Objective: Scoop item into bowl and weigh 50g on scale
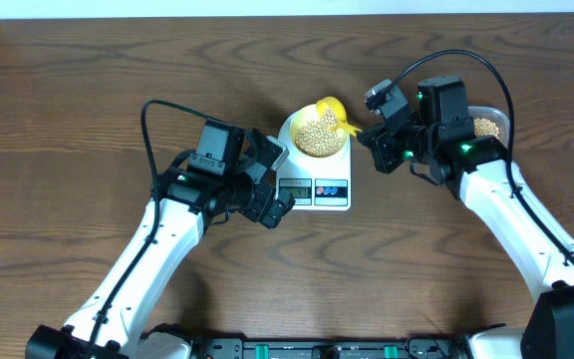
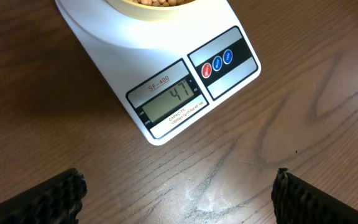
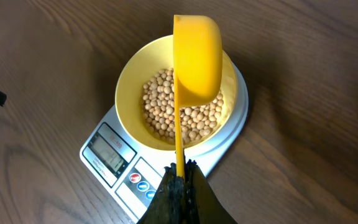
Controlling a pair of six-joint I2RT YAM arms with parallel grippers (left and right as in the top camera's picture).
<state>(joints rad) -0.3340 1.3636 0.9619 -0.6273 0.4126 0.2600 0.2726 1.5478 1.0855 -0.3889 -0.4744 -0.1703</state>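
We're mid-pour: our right pincer (image 3: 179, 173) clenched on the scoop (image 3: 197, 59), tipped over the bowl (image 3: 129, 81) of beans (image 3: 160, 106) on the scale (image 2: 104, 43); left pincer (image 2: 179, 196) released. The display (image 2: 169, 101) shows 47 — next, we'd judge, a few more beans.

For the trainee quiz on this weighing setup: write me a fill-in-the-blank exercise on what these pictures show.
The display of the scale reads ____.
The bowl on the scale holds tan ____.
The right arm's jaws are shut on the handle of the yellow ____.
The left arm's jaws stand ____.
Missing words: 47; beans; scoop; open.
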